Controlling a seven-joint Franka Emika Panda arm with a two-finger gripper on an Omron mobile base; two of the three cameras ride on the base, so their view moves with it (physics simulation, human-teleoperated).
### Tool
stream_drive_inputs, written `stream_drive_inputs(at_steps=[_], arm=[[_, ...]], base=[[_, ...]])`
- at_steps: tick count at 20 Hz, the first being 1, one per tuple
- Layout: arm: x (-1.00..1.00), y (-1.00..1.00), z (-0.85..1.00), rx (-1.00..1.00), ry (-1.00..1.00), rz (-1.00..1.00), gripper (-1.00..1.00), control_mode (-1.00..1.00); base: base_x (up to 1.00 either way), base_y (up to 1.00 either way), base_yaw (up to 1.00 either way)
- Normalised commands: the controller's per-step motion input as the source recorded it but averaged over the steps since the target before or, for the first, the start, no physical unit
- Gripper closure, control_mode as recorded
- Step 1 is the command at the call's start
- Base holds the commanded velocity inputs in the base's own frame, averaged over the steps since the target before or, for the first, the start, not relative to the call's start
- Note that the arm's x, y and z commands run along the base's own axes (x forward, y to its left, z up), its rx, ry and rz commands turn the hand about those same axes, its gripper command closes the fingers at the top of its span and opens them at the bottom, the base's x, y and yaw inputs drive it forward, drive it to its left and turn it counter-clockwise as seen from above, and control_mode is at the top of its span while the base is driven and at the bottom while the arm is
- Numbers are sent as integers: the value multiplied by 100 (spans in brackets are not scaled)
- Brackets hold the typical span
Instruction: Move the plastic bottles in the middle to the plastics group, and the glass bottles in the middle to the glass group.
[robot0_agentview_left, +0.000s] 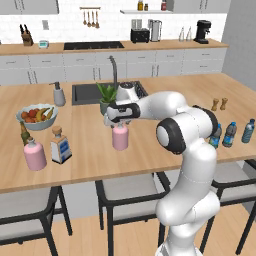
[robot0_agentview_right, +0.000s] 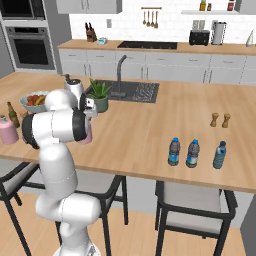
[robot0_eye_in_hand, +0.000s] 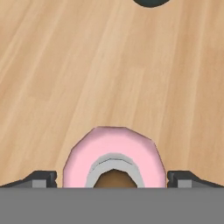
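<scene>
counter (robot0_agentview_left: 150, 145) is a long wood island with a sink (robot0_agentview_left: 90, 92) set in it. arm reaches over the middle; hand (robot0_agentview_left: 116, 122) sits right above the round pink bottle (robot0_agentview_left: 120, 136), fingers spread to either side of the bottle's neck in hand view, not pinching it. bottle stands upright on the counter, just in front of the potted plant (robot0_agentview_left: 106, 96)

glass group at the left end: stout pink bottle (robot0_agentview_left: 34, 153) with the thin dark bottle (robot0_agentview_left: 23, 134) just behind it; the flat square bottle (robot0_agentview_left: 60, 146) stands just beside the pink one, tan stopper up. fruit bowl (robot0_agentview_left: 36, 116) behind those

right end: three water bottles (robot0_agentview_right: 193, 153) in a row near the front edge, blue labels, blue caps, all upright, close together but apart. salt and pepper shakers (robot0_agentview_right: 220, 120) further back. soap dispenser (robot0_agentview_left: 59, 94) left of the sink
</scene>
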Motion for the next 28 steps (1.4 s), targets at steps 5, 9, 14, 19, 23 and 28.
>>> stream_drive_inputs(at_steps=[5,9,14,19,23,28], arm=[[0,0,0,0,-2,0,-100,-100],[0,0,-1,0,-5,0,-100,-100],[0,0,-1,0,0,0,-100,-100],[0,0,-3,0,0,0,100,-100],[0,0,0,0,0,0,100,-100],[0,4,5,0,0,2,100,-100]], base=[[0,0,0],[0,0,0],[0,0,0],[0,0,0],[0,0,0],[0,0,0]])
